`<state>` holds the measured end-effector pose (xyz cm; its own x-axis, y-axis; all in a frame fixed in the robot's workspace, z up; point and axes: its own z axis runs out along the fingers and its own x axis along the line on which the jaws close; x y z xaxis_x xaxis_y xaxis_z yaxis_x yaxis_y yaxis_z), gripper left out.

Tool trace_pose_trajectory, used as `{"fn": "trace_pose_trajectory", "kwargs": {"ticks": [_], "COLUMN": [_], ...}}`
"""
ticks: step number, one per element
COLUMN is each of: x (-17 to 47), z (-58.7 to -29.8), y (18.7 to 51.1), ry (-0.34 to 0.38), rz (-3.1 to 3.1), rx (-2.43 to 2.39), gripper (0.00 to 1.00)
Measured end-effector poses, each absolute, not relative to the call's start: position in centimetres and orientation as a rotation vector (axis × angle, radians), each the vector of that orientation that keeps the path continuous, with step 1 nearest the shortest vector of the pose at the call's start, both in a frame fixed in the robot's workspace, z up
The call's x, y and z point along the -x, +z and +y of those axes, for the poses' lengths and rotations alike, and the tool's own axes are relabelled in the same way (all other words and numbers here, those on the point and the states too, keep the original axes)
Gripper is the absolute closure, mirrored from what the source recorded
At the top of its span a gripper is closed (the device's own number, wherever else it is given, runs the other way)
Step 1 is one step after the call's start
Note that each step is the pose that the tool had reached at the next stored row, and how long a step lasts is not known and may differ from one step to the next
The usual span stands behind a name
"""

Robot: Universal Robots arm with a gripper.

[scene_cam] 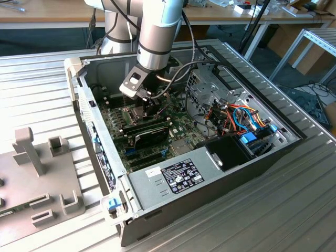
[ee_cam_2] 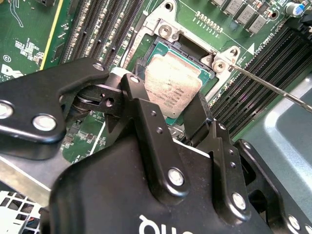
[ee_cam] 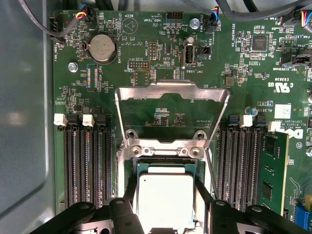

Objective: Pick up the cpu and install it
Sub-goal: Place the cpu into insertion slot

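Claw (ee_cam: 165, 179) clamped on the small flat square cpu with silver-grey metal top (ee_cam: 165, 201), held between its jaws over the black-rimmed socket (ee_cam_2: 180, 46) underneath; risk: any skew or misaligned notch at release could bend pins.

Motherboard (scene_cam: 118, 123) lies in case (scene_cam: 100, 142); power supply (scene_cam: 173, 176) at the case's near end, fixture plate (scene_cam: 31, 178) on table (scene_cam: 294, 210) at the exterior view's left. Mid-board the cpu (ee_cam: 165, 200) sits with gripper (ee_cam_2: 170, 109) clamped against two sides. Socket frame (ee_cam: 171, 90) just beside it, memory slots (ee_cam: 85, 161) flanking.
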<state>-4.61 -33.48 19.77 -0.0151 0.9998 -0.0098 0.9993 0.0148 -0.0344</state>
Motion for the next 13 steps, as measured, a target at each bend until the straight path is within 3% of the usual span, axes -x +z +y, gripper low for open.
{"fn": "trace_pose_trajectory", "kwargs": {"ticks": [7, 8, 13], "x": [4.61, 4.61, 4.61], "z": [-33.47, -33.47, -33.39], "y": [19.69, 19.68, 19.72], "ry": [0.049, 0.049, 0.043], "rz": [-2.226, -2.226, -2.223], "rx": [2.192, 2.192, 2.190], "gripper": [0.45, 0.38, 0.38]}}
